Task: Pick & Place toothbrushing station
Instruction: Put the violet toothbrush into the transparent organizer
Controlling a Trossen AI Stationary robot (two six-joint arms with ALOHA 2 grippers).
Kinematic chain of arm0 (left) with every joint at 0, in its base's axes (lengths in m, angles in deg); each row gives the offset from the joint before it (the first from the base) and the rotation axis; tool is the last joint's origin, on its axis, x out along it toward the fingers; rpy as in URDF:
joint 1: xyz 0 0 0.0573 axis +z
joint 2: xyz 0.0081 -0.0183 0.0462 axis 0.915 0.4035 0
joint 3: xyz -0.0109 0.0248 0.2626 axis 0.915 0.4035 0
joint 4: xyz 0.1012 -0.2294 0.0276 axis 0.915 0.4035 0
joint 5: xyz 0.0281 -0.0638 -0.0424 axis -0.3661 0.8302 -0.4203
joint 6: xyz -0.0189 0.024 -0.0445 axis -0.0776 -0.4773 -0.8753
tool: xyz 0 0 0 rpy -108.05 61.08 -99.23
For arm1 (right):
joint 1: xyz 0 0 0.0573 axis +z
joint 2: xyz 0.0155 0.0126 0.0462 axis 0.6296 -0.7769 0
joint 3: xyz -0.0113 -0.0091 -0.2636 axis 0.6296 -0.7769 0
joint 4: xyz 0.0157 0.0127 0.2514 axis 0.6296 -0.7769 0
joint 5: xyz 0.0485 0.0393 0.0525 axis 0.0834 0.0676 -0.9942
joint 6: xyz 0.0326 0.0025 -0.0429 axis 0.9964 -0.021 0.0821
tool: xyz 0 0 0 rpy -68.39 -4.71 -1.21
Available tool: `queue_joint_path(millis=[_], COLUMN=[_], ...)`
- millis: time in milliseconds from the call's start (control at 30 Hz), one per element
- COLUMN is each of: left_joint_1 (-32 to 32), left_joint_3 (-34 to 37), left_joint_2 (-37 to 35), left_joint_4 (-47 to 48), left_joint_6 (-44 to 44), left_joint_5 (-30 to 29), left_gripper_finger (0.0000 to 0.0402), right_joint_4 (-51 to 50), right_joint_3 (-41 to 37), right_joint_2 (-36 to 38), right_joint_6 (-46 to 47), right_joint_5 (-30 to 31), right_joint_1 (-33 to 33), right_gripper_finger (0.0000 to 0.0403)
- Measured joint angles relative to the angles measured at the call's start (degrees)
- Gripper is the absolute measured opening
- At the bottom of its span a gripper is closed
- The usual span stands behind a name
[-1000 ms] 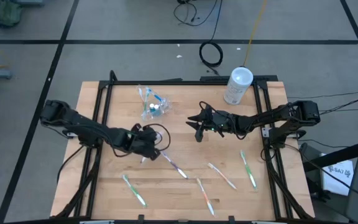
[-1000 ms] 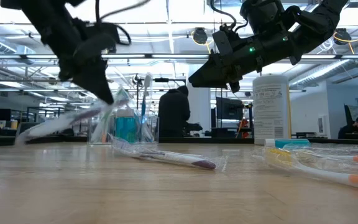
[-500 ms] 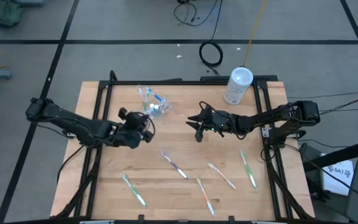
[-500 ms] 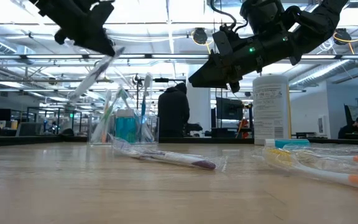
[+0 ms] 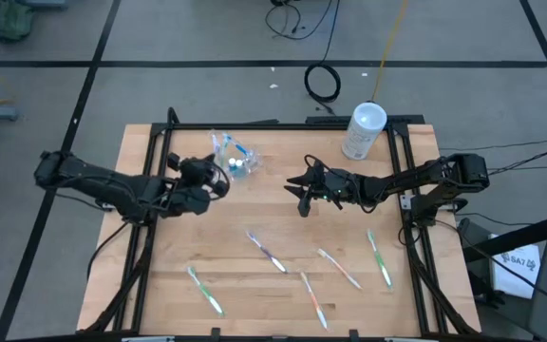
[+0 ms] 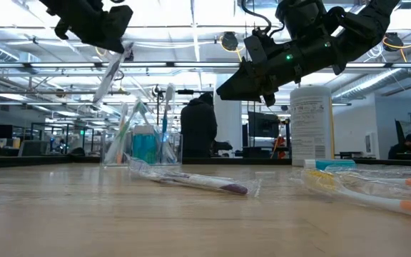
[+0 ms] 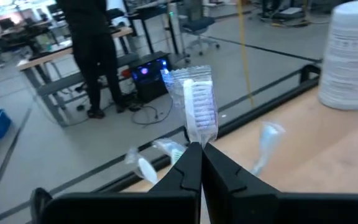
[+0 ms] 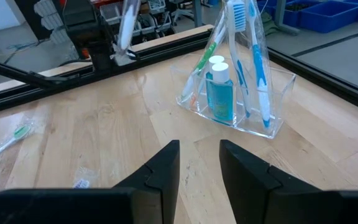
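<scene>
My left gripper [image 5: 209, 180] hangs above the table's far left part, shut on a toothbrush in a clear wrapper [image 7: 197, 106], just near of the clear holder [image 5: 231, 158]. That holder [image 8: 235, 93] stands on the wood with upright toothbrushes and a teal white-capped tube [image 8: 220, 93] inside. My right gripper [image 5: 301, 198] hovers mid-table, to the right of the holder, open with nothing between its fingers [image 8: 166, 168]. Several more toothbrushes lie flat on the near half, one of them [image 5: 266, 252] at the middle. My left gripper pinches the wrapped toothbrush between its two shut fingers [image 7: 188, 168], just below the bristle head [image 7: 199, 134], which sticks out past the fingertips. The fingers reach out nearly level. The brush [image 6: 109, 75] slants and is lifted well clear of the table.
A large whitish canister [image 5: 364, 131] stands at the far right corner. Loose toothbrushes lie at the near left [image 5: 204, 290], near middle [image 5: 313, 299] and right [image 5: 378, 256]. A dark frame rail [image 5: 273, 123] edges the table. A person [image 6: 200, 128] stands in the room behind.
My left gripper has risen and gone toward the table's far edge and the clear holder, tipping from pointing down to nearly level. The wrapped toothbrush went up with it, from just above the wood to high and clear.
</scene>
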Motion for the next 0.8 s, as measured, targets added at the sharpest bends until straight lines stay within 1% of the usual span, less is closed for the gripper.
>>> queue_joint_path(millis=[233,400,567,700,800], left_joint_1=[4.8,8.1,10.9,12.1,12.7], left_joint_3=[0.0,0.0,0.0,0.0,0.0], left_joint_2=[0.0,1.9,5.9,9.3,11.3], left_joint_4=[0.0,0.0,-1.1,-5.7,-7.8], left_joint_6=[-1.5,-1.5,-2.1,-0.3,1.3], left_joint_5=[-0.3,-1.1,-3.7,-7.7,-9.4], left_gripper_finger=[0.0002,0.0002,0.0003,0.0003,0.0002], right_joint_4=[0.0,0.0,0.0,0.0,0.0], right_joint_3=[0.0,0.0,0.0,0.0,0.0], right_joint_2=[0.0,0.0,0.0,0.0,0.0], right_joint_6=[0.0,0.0,0.0,-0.4,-0.5], right_joint_5=[0.0,0.0,0.0,0.0,0.0], right_joint_1=[0.0,0.0,0.0,0.0,0.0], right_gripper_finger=[0.0105,0.0105,0.0105,0.0105,0.0105])
